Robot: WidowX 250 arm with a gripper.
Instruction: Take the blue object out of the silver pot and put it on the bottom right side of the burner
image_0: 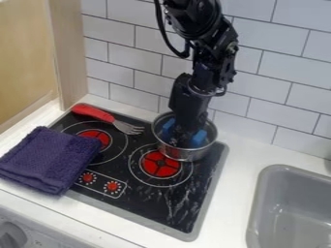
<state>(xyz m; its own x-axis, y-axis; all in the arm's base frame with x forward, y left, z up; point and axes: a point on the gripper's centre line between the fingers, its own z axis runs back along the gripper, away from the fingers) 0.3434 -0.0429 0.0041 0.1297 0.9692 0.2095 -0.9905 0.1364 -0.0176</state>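
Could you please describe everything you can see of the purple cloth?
The purple cloth looks like a thick, soft towel with a fuzzy, terry-like surface. It lies folded into a rough rectangle, its layers showing as a bulky edge. It rests across the left edge of the black stovetop, partly on the white counter, and overlaps part of the left burner. It stops short of the red control knobs.

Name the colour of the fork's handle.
The handle is red, best seen in the camera view.

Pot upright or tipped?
Upright: the pot sits at the back of the stovetop, open rim up, side wall showing below it.
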